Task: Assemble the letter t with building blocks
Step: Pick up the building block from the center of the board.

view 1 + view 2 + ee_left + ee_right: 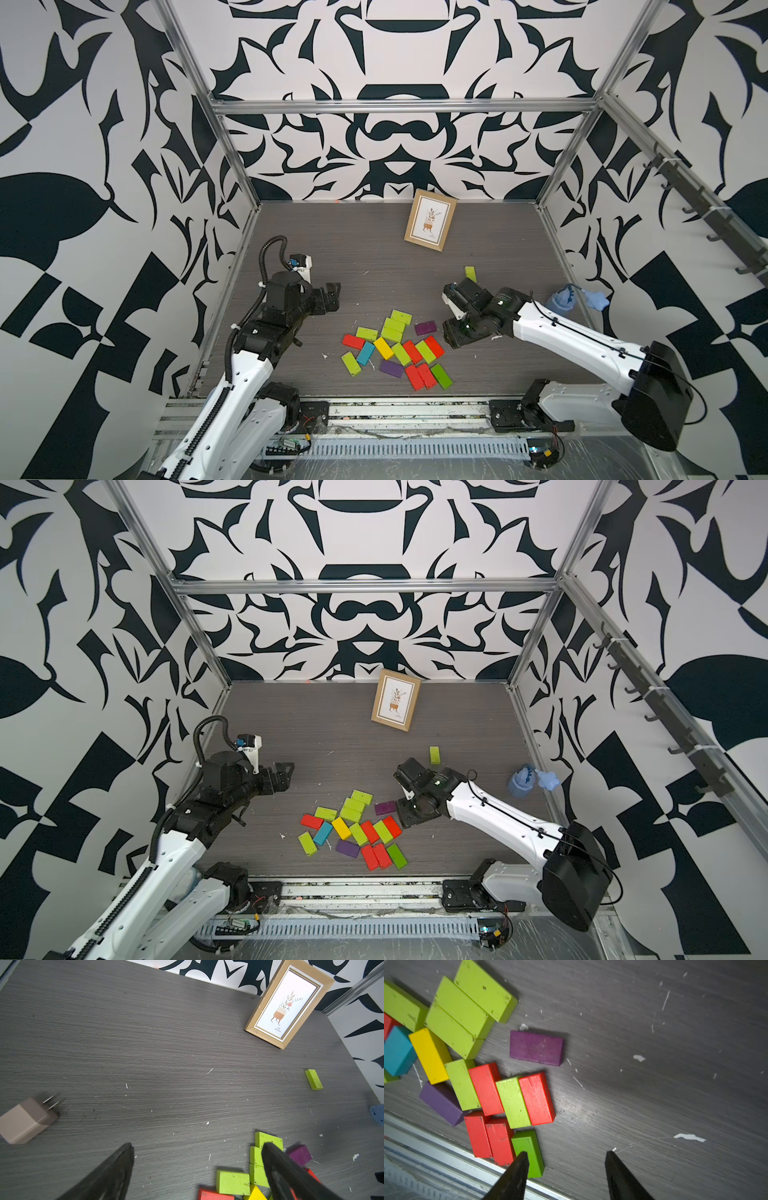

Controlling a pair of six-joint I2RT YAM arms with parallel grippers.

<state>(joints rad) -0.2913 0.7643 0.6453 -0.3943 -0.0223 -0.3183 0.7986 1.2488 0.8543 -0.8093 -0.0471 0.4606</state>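
Top views show a grey table (374, 257) with no letter T begun; all but one of the building blocks (401, 353) lie jumbled near its front edge. Toward the left edge the left gripper (197, 1145) is spread wide, empty; the right gripper (566, 1153) hangs parted and empty just beside the pile. One lime green block (470, 273) sits apart, nearer the right edge

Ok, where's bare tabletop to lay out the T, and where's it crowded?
Widest bare patch: mid-table, bordered by the picture frame, the left tool, the lone lime block and the block pile. Another runs from the charger back to the far wall. Crowded: the pile along the front rail, with the right tool at its edge.
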